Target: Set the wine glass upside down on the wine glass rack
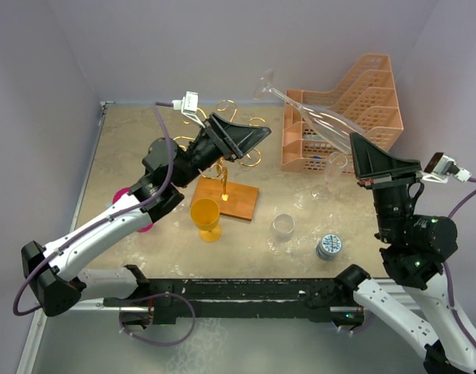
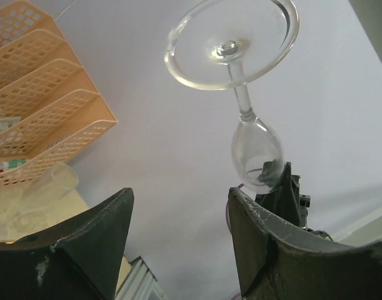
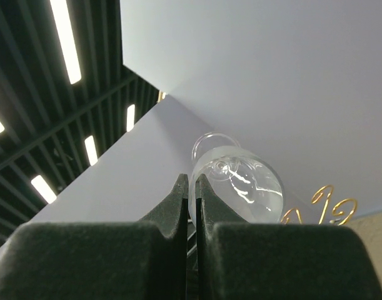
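The thin, slippery wine glass hangs tilted with its foot toward 10 o'clock, the right tool clamped on its bowl edge, the left tool apart; its stiff stem seems the safer hold.

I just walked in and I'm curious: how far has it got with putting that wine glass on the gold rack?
Done: the wine glass is off the table, pinched at its bowl by the right tool. In hand: it hangs tilted in the air, with the left tool open near the rack. Left: setting it upside down on the rack.
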Robot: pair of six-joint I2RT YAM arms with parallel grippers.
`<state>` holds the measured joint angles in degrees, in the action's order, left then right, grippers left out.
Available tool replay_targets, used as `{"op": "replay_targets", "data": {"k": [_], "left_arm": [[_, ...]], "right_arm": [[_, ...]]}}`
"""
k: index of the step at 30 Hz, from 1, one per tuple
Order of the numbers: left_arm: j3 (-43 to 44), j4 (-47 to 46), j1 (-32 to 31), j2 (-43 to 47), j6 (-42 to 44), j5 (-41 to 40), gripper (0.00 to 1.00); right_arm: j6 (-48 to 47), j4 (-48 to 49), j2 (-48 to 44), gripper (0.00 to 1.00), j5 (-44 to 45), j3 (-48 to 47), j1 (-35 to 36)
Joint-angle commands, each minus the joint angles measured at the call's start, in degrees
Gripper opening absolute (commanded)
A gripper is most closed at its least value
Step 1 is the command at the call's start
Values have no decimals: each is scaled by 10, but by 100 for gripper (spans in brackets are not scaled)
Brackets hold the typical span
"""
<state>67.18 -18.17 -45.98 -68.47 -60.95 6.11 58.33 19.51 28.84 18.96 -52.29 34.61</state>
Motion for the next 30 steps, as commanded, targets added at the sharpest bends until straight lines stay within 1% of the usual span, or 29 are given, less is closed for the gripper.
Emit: {"op": "replay_targets", "data": {"k": [1,7,13,15,17,21,28,30], "left_arm": [[8,-147,-28,-7,-1,-75,59],[5,-228,-42,-28,-16,-110,59],[34,-249,-48,-50,-25,-134,59],[39,-251,-49,-53,-26,-148,58],[36,-254,-50,-52,-34,-172,56],[21,-282,-50,-48,-33,-208,48],[-2,-296,-50,-30,-29,-239,41],[-5,-300,-50,-29,-28,-246,34]], "right_arm": [[43,81,16,0,-53,0,3],[52,89,28,0,-90,0,3],[54,88,31,0,-113,0,3],[63,85,35,0,-123,16,3],[68,88,40,0,-138,20,3],[71,80,40,0,-148,20,3],[69,60,33,0,-138,15,3],[70,61,33,0,-140,17,3]]}}
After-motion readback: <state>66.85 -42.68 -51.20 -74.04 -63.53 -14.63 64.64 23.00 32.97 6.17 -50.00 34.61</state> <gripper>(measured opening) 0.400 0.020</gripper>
